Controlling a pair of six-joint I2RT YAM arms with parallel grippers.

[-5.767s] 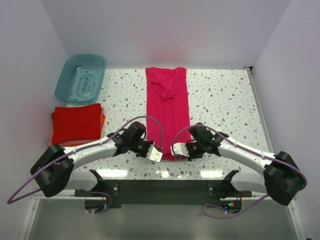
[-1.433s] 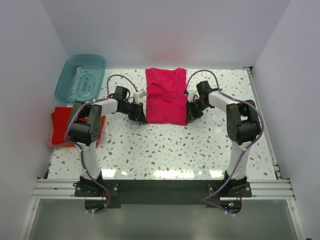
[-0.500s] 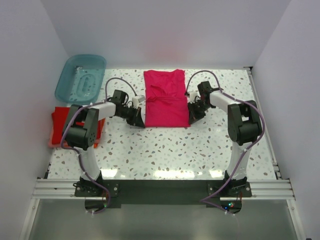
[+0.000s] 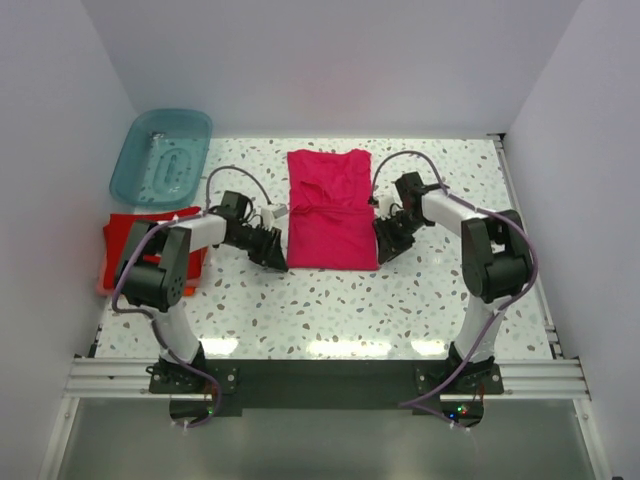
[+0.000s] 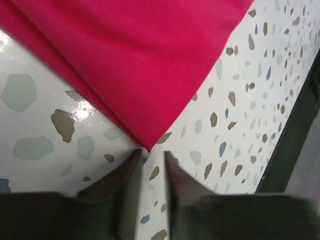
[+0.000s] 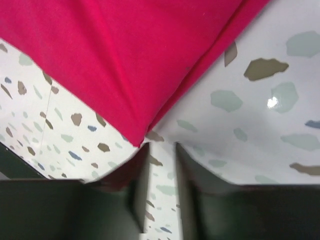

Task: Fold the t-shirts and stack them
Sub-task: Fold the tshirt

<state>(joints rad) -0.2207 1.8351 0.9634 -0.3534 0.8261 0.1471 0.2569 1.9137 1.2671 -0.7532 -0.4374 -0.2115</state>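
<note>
Magenta t-shirt [image 4: 332, 210] lies flat on the table [image 4: 420, 290], centre of the top view and slightly toward the upper edge, doubled over into a short rectangle with a crease ridge across its middle. Left gripper [image 4: 276, 256] sits at its lower-left corner, right gripper [image 4: 383, 250] at its lower-right. Both wrist views agree: jaws parted by a narrow gap and nothing between them, with the cloth corner lying just ahead of the tips, touching or nearly so (left gripper [image 5: 151, 167], right gripper [image 6: 161, 160]). So neither one has hold of anything. Red folded stack [image 4: 128, 245] is at mid-left, partly hidden under the left arm, with the teal tub [image 4: 160, 155] above it in the upper left. Risks as I see them: the tips are so close to the corners that backing out low could snag the hem and drag the top layer, which would open the fold. With a gap this slim, a regrasp could pinch only one layer, since the wrist views show two stacked edges at each corner. Uneven left/right pull would skew the rectangle. The left elbow hangs over the red stack, so a careless swing could shove it.
</note>
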